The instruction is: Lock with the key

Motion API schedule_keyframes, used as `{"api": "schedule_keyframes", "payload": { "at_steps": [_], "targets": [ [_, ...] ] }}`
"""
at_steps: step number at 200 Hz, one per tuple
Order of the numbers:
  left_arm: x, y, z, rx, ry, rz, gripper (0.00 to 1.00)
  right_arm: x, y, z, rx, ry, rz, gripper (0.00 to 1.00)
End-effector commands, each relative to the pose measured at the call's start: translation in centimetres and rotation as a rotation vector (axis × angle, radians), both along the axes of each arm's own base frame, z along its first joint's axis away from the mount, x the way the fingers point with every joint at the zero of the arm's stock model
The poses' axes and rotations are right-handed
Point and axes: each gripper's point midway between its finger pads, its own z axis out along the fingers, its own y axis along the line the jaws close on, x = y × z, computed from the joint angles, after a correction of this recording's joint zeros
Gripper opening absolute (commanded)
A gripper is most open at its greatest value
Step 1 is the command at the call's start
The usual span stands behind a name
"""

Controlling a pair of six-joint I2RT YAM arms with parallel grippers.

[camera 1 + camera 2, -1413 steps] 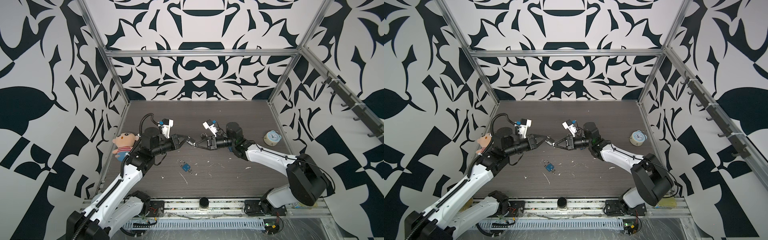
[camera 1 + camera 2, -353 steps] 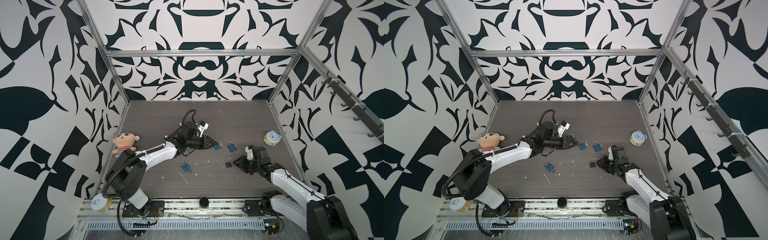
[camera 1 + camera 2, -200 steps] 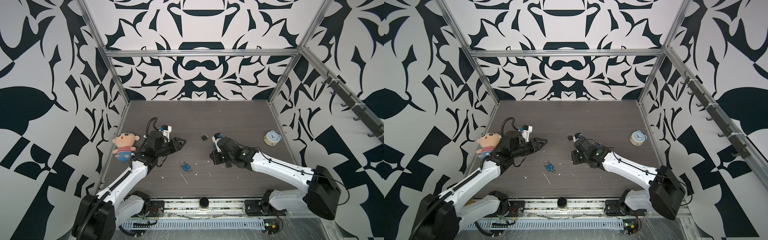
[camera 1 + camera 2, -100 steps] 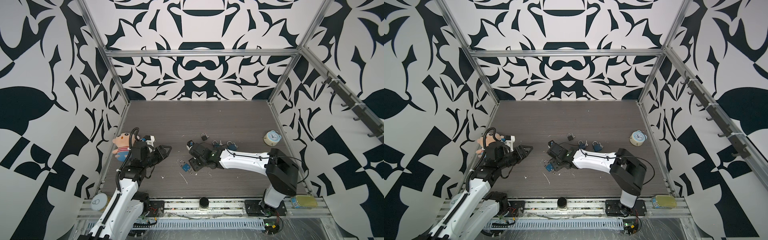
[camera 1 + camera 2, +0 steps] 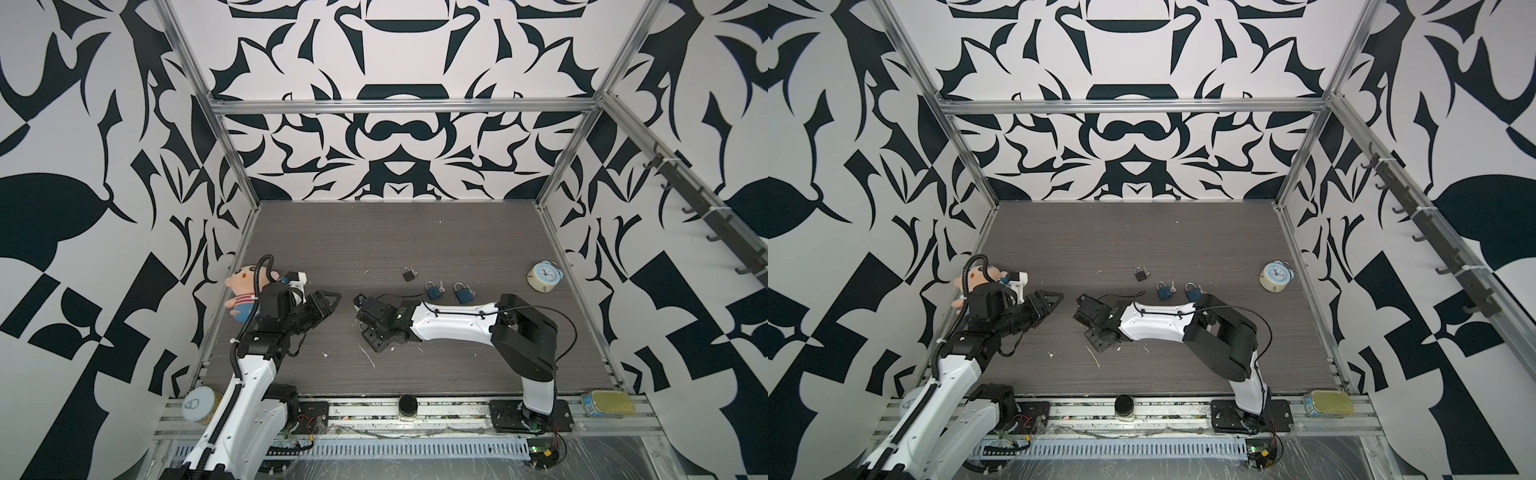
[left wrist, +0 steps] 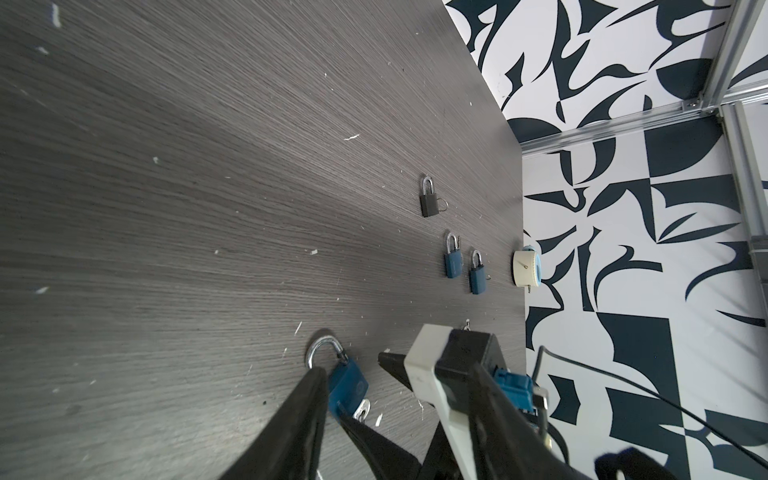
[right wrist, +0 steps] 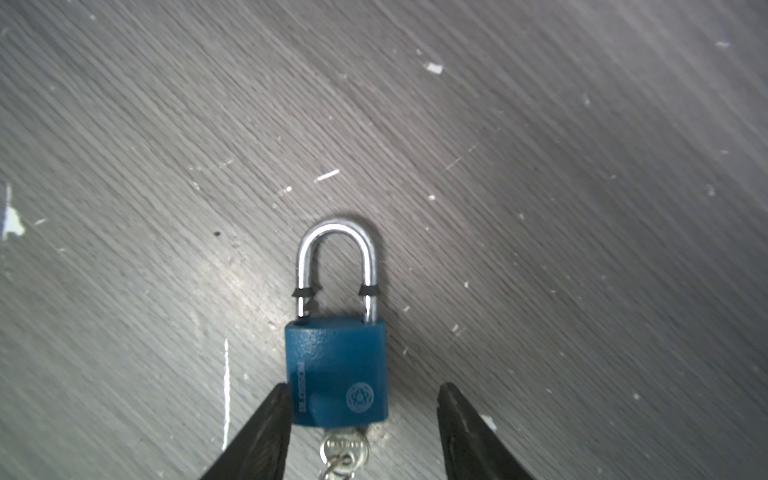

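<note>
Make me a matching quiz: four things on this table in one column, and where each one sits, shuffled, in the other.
Things:
1. plush doll
2. alarm clock
3. black padlock
4. open blue padlock

Places:
A. between the open jaws of the right gripper
B. against the left wall
C. near the right wall
D. farthest back of all the padlocks

Pairs: 1-B, 2-C, 3-D, 4-A

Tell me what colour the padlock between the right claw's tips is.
The padlock is blue; the right wrist view shows it best.
</note>
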Motion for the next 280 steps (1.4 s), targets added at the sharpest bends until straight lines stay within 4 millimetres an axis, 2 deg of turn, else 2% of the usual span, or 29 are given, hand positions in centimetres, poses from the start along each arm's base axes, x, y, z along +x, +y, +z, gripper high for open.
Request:
{"api": "schedule_keyframes", "payload": {
  "at_steps": [1, 85, 101, 142, 161, 231, 280],
  "targets": [
    [-0.3, -0.1, -0.4, -0.001, 0.021, -0.015, 0.57, -0.1, 1.1, 1.2, 0.023, -0.001, 0.022, 0.59],
    [-0.1, -0.1, -0.1, -0.010, 0.022, -0.017, 0.57, -0.3, 1.5, -0.2, 0.002, 0.020, 0.013, 0.54],
    [-0.1, -0.1, -0.2, -0.010, 0.024, -0.016, 0.57, -0.3, 1.5, -0.4, -0.002, 0.021, 0.009, 0.44],
    [-0.1, -0.1, -0.2, -0.011, 0.026, -0.024, 0.57, -0.3, 1.3, -0.1, -0.004, 0.012, 0.003, 0.02],
    [-0.1, -0.3, -0.2, -0.010, 0.029, -0.037, 0.57, -0.3, 1.4, 1.1, 0.023, 0.004, 0.007, 0.00],
    [-0.2, -2.3, 0.0, -0.063, 0.044, -0.181, 0.52, -1.0, 2.2, 8.1, 0.188, -0.033, 0.068, 0.00],
    [-0.6, -4.3, 0.2, -0.119, 0.037, -0.279, 0.48, -1.8, 2.0, 10.1, 0.293, 0.009, 0.090, 0.00]
  ]
}}
